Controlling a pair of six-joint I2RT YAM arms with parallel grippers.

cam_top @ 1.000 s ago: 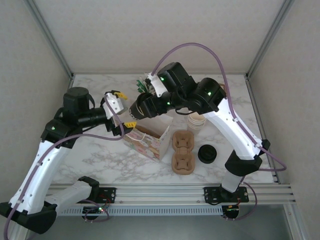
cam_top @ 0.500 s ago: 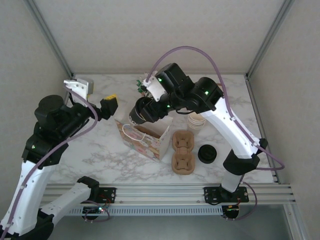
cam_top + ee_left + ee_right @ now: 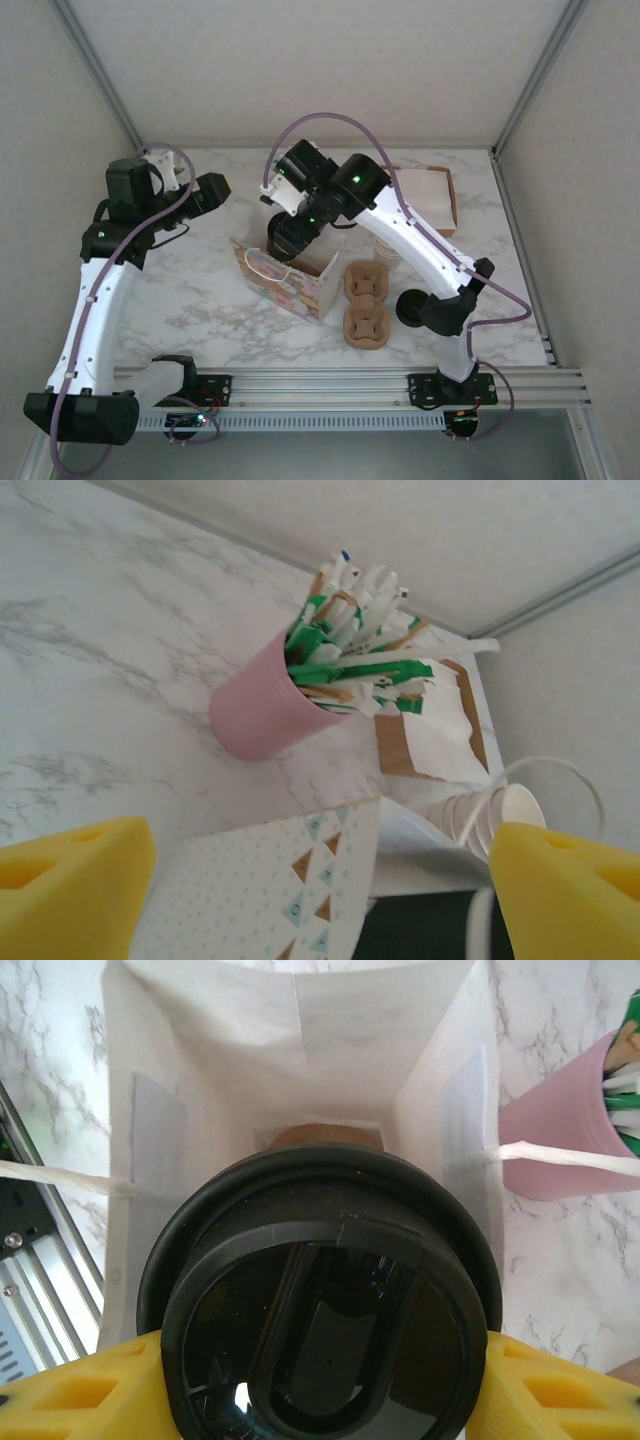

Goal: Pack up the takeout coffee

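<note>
When seen from above, the right pincer (image 3: 285,238) hangs over the open mouth of the paper bag (image 3: 288,287), which stands on the counter (image 3: 190,300). The left pincer (image 3: 210,190) is raised at the left, well apart from the bag.

From the left wrist, the left pincer (image 3: 320,900) is spread wide, with nothing between its yellow fingers (image 3: 70,880). A pink cup (image 3: 262,718) full of sachets stands beyond the bag.

From the right wrist, the right pincer (image 3: 320,1395) pinches the coffee cup (image 3: 320,1300), one yellow pad on each side of its black lid. The cup is directly over the open bag, whose white walls show around it. Whether it is already below the rim, I cannot tell.
</note>
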